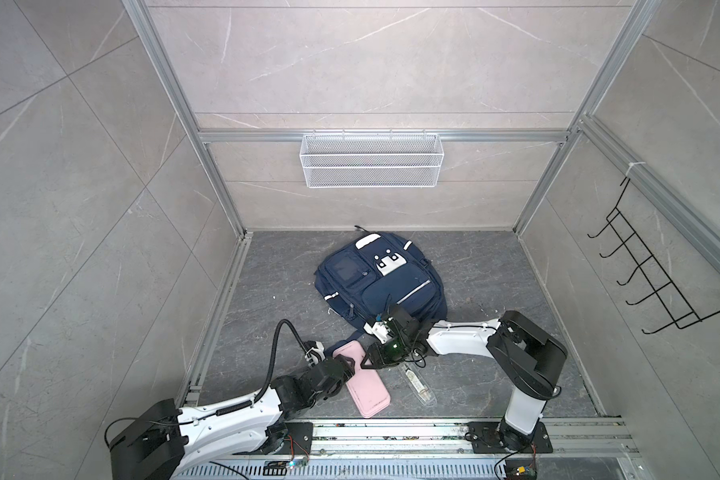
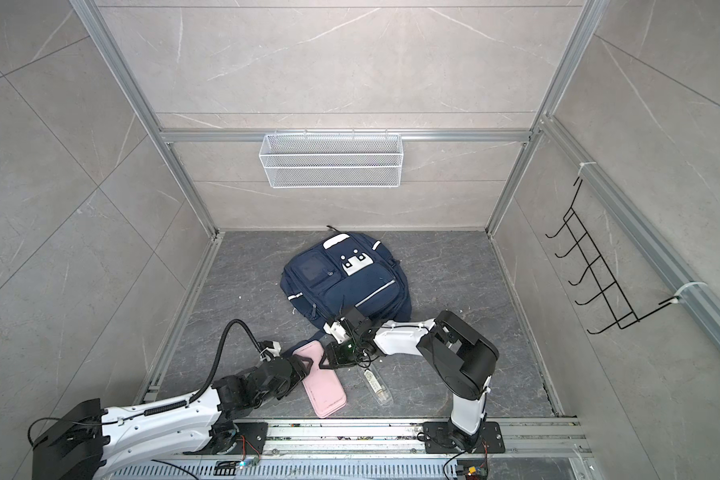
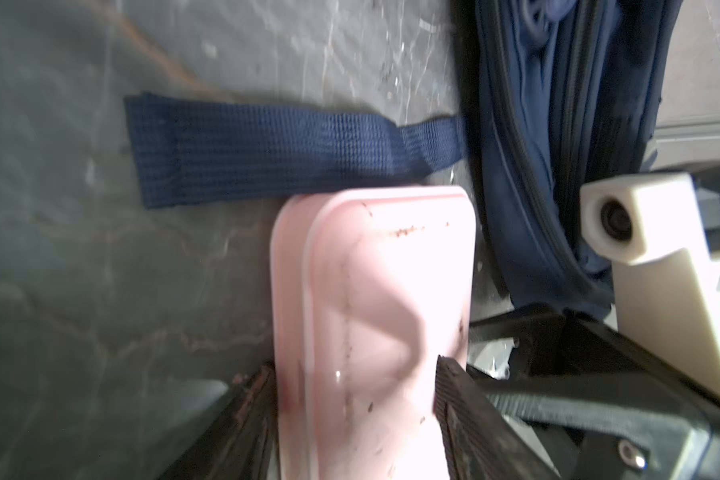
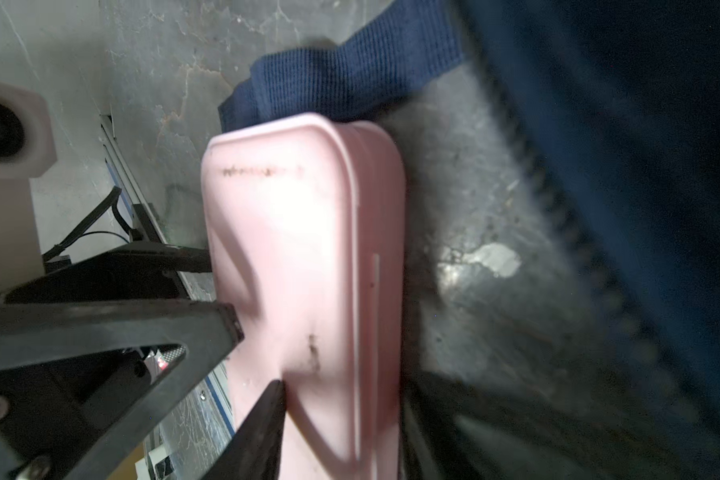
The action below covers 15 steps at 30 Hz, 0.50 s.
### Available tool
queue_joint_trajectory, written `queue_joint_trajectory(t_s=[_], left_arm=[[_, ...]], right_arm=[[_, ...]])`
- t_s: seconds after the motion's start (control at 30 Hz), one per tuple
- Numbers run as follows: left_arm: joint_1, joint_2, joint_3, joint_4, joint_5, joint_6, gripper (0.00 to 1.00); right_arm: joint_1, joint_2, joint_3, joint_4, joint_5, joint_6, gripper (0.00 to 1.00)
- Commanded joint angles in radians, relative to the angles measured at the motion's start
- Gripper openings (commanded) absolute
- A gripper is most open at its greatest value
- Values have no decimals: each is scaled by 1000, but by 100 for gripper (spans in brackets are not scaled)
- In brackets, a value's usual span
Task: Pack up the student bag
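Top view, student bag [image 1: 381, 286] just beyond left pincer [image 1: 351, 369] clasping pink case [image 1: 370, 392]

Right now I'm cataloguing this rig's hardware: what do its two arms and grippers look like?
Both the left arm and right arm have white shells and black joint housings. A black corrugated hose loops along the left. The left gripper and right gripper have black triangular fingers.

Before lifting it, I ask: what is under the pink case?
The far end of the pink case overlaps a navy strap of the student bag; grey floor shows around it. Anything else beneath is covered.
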Motion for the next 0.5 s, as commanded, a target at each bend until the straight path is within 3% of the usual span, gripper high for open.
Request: queue_joint_trajectory(t_s=[0.0,0.13,0.23,0.47], left_arm=[[79,69,22,118,127,94,62],[158,146,56,148,215,156,62],[167,148,79,114,236,177,62],[158,-6,84,-87,251,202,63]], right_arm=[[12,40,28,-11,27,3,46],[11,38,38,-19,53,10,50],[11,18,30,-38,78,7,54],[8,-57,-45,-28,104,25,58]])
